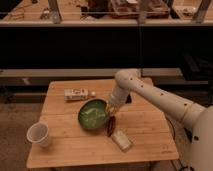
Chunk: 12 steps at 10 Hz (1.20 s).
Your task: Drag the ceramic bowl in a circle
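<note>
The ceramic bowl (93, 114) is wide, shallow and glossy green, and it sits on the wooden table (65, 152) near the middle. My gripper (111, 110) is down at the bowl's right rim and touches it. The white arm reaches in from the right and hides that edge of the rim.
A small white paper cup (39, 134) stands at the front left. A small white bottle (76, 94) lies behind the bowl. A dark red packet (110, 126) and a pale wrapped packet (121, 140) lie in front right of the bowl. Dark shelving stands behind the table.
</note>
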Each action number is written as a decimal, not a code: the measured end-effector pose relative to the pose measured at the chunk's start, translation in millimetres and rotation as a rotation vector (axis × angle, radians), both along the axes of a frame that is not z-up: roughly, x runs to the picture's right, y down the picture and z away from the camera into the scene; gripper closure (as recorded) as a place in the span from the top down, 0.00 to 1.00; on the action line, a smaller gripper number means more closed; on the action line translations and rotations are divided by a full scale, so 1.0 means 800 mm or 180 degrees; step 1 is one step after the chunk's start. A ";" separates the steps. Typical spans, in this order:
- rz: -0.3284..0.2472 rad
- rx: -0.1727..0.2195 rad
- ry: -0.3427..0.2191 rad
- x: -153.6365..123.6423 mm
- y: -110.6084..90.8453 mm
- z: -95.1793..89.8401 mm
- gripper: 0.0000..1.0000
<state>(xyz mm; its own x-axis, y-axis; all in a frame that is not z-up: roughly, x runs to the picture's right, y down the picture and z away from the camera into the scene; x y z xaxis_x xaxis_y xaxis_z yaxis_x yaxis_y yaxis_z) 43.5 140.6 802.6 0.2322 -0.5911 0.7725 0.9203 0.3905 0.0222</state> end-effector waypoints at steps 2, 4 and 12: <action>0.0023 -0.0087 0.0081 0.014 0.032 -0.014 0.00; -0.0104 -0.0112 -0.0117 0.013 0.064 -0.030 0.00; -0.0651 -0.0192 -0.0819 -0.120 0.090 -0.014 0.00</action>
<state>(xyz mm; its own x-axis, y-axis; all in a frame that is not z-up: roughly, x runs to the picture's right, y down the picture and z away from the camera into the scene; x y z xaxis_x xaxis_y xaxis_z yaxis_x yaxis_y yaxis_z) -52.4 212.7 791.3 -0.0936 -0.5567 0.8254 0.9470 0.2060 0.2464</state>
